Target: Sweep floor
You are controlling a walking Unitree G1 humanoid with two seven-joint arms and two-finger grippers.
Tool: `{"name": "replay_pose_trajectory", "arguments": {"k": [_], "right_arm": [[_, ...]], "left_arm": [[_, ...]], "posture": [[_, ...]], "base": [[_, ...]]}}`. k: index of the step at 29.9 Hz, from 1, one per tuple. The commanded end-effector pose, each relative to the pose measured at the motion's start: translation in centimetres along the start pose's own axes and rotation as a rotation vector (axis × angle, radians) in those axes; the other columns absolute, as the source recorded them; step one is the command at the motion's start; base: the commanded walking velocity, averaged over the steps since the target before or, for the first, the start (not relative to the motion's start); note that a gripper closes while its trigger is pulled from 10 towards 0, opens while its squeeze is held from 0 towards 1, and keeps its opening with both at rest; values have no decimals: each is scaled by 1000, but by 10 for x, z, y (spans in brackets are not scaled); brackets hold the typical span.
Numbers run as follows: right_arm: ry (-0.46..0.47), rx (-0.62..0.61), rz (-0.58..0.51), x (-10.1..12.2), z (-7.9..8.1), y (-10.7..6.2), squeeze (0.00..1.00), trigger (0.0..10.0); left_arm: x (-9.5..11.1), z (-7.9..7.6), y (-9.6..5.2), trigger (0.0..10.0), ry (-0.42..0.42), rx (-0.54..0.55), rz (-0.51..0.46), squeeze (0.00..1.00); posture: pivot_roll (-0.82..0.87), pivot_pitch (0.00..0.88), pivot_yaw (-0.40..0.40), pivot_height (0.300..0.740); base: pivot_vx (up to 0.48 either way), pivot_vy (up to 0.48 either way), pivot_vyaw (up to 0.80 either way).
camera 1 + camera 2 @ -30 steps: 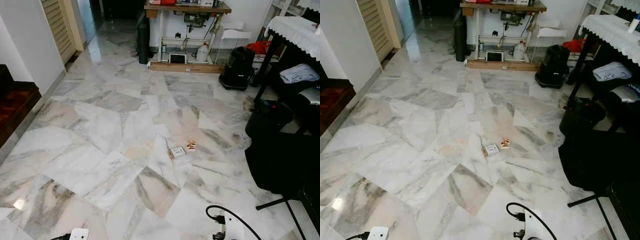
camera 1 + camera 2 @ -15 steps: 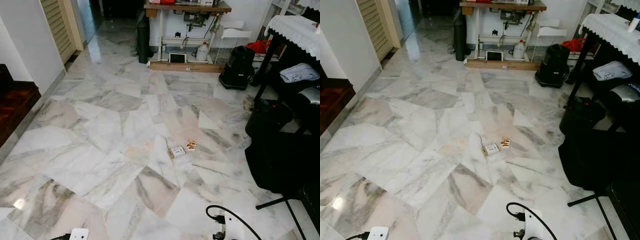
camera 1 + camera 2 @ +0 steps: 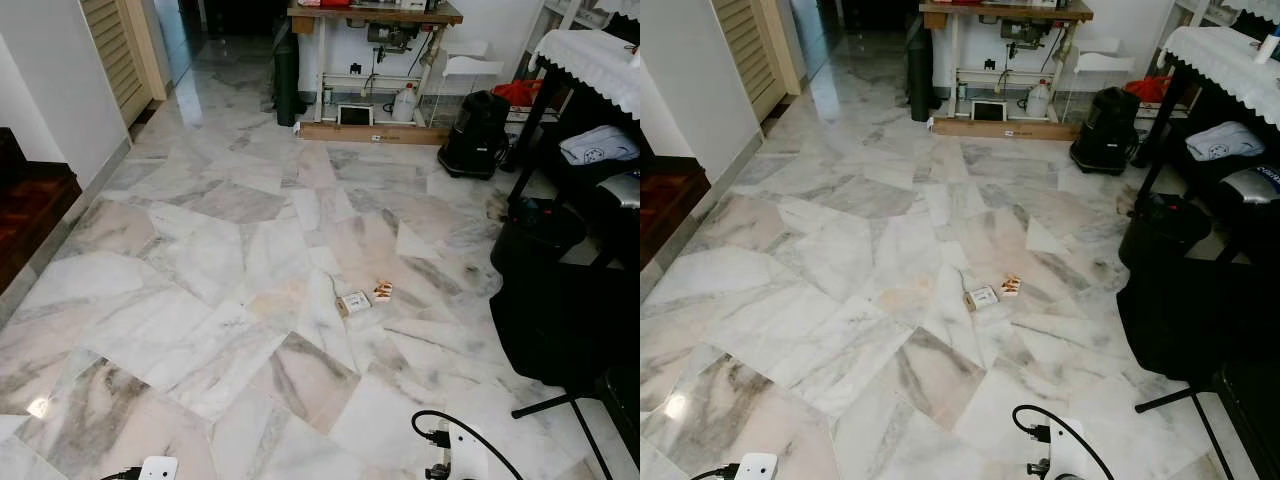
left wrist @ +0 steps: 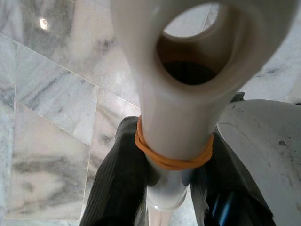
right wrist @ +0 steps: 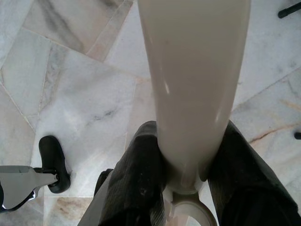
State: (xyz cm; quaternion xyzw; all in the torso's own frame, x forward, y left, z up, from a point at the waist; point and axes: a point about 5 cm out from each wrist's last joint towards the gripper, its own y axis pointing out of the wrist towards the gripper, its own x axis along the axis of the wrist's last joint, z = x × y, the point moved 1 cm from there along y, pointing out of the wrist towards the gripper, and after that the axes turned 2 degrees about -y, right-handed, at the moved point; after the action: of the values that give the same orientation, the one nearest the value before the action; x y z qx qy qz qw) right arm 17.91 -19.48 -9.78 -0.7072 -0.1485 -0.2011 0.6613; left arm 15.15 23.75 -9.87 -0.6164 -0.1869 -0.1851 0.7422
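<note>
We stand on a big marble floor [image 3: 200, 260] with grey and pink streaks. It shines, so it looks smooth and slippery. Far off is a wooden bench [image 3: 375, 15] with a white jug [image 3: 404, 104] under it. A black bin [image 3: 478, 135] sits near it. On our right is a table with a white lace cloth [image 3: 592, 55].

In the middle of the floor lie two small bits of litter. One is a little flat packet [image 3: 355, 303], and a smaller orange scrap [image 3: 383, 291] lies just beside it. They look light, so a soft push should slide them.

Our left claw [image 4: 162, 188] is pinched tight around a cream plastic handle [image 4: 176, 122] with a hole at its end. An orange rubber band [image 4: 171, 157] is wrapped around it just above the fingers. Our right claw [image 5: 186, 174] is pinched around a smooth cream pole [image 5: 193, 80]. We think these are sweeping tools, maybe a broom and a dustpan. They look stiff, light and a bit slippery, so a firm hold low on each handle seems best.

Both arms sit low and close to our body, well apart from the litter.
</note>
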Motion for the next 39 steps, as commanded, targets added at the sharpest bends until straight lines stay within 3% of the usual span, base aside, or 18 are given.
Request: {"name": "replay_pose_trajectory", "arguments": {"k": [1,39], "right_arm": [[-122,122,-163,31,28,0,0,10000],[-145,131,-167,29,29,-1,0,10000]], "left_arm": [[-6,-14,-4,10000,-237,-47,-96,0],[-4,-16,-4,10000,-244,-56,-108,0]], "posture": [[9,0,-145,740],[13,0,-147,740]], "base": [[0,0,0],[0,0,0]]}}
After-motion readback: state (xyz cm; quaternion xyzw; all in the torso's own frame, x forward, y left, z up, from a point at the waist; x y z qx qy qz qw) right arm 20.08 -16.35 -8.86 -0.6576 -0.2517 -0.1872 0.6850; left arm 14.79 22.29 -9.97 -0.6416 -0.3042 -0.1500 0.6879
